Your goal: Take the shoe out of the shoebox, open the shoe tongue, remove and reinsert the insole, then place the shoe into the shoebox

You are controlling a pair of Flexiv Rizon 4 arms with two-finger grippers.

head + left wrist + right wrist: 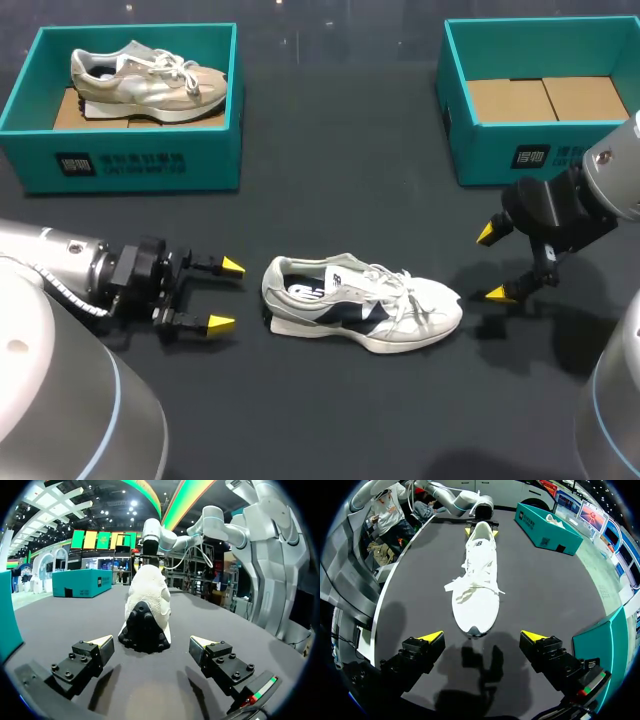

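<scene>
Now white shoe (362, 303) sits on table (340, 190) — left gripper (226, 295) behind heel, right gripper (492, 263) off toe — both spread, empty.

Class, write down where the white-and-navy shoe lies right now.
In the head view the white-and-navy shoe lies on the table, heel toward the left tool, toe toward the right tool.

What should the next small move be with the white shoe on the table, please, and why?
Probably ease the left pincer forward to close on the heel of the white shoe, steadying it for opening the tongue. Both pincers are open and touch nothing; the left one faces the heel, and the right pincer sits off the toe.
</scene>
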